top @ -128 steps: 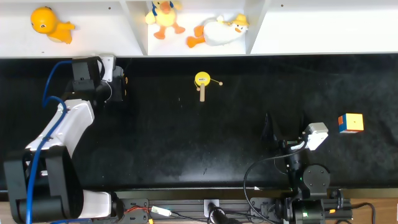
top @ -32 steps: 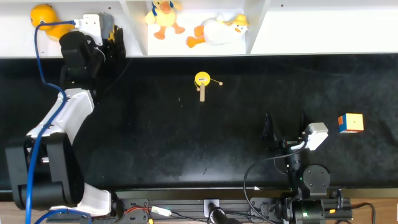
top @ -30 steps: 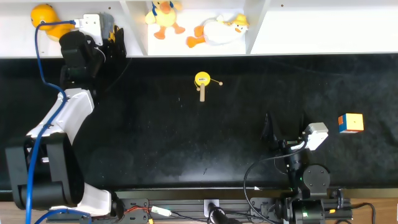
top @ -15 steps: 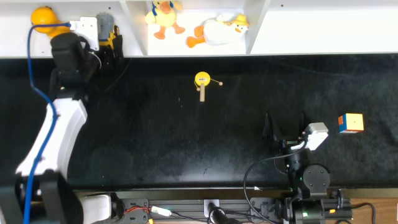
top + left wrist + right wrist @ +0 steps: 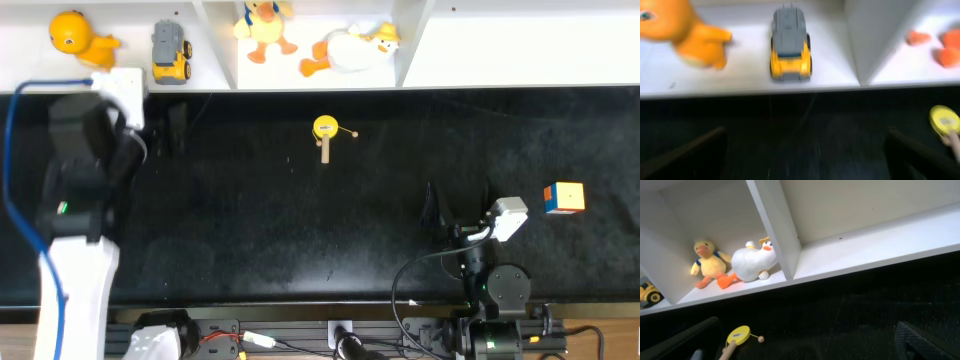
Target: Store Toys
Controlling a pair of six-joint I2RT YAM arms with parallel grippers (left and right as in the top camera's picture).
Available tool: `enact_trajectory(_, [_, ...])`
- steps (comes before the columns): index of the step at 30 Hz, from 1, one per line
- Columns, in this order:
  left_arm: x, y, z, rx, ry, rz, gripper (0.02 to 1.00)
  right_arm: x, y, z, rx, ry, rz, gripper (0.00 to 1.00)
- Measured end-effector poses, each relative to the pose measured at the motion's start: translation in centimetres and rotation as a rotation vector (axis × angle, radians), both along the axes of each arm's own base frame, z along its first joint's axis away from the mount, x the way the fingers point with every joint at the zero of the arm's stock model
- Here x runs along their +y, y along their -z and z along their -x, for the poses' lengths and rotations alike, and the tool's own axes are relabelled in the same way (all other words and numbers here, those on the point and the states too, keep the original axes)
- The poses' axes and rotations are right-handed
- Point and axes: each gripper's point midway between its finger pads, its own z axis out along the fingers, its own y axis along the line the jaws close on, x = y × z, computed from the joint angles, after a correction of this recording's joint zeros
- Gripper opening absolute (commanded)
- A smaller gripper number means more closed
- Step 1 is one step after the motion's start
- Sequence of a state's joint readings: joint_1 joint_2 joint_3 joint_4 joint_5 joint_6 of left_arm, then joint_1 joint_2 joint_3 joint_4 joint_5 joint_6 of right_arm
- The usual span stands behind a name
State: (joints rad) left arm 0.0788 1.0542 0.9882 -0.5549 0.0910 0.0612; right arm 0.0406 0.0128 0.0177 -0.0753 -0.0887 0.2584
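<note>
Grey-and-yellow toy truck on white shelf

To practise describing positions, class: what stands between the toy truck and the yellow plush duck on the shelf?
A white divider wall separates the toy truck from the yellow plush duck; the top view shows it.

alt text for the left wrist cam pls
A grey-and-yellow toy truck sits on the white shelf beside an orange duck toy, same compartment. The left gripper hangs over the black table in front, jaws open and empty; a yellow hand drum lies on the table.
</note>
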Motion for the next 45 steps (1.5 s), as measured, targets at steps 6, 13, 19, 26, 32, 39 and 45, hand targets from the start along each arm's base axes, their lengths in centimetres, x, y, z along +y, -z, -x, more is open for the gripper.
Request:
enact_trajectory(6, [-0.2, -2.5, 6.3, -0.024, -0.016, -0.013, 0.996, 0.0, 0.0, 0.0, 0.000, 0.000, 0.000, 1.000])
enact_trajectory(13, [-0.4, -2.5, 9.7, -0.004, -0.017, -0.013, 0.998, 0.0, 0.0, 0.0, 0.000, 0.000, 0.000, 0.993])
enact_trajectory(19, [-0.5, -0.6, 10.8, 0.090, -0.017, -0.007, 0.998, 0.0, 0.0, 0.0, 0.000, 0.000, 0.000, 0.993])
enact_trajectory(26, [-0.5, -0.5, 10.9, 0.094, -0.017, -0.006, 0.998, 0.0, 0.0, 0.0, 0.001, 0.000, 0.000, 0.996])
enact_trajectory(32, [-0.5, 0.0, 10.8, -0.036, -0.018, -0.014, 0.998, 0.0, 0.0, 0.0, 0.000, 0.000, 0.000, 0.996])
enact_trajectory(39, [-0.5, 4.1, 10.9, -0.223, -0.051, 0.031, 0.998, 0.0, 0.0, 0.0, 0.000, 0.000, 0.000, 0.996])
enact_trajectory(45, [-0.5, 7.8, 10.3, -0.350, -0.068, 0.068, 0.998, 0.0, 0.0, 0.0, 0.000, 0.000, 0.000, 0.996])
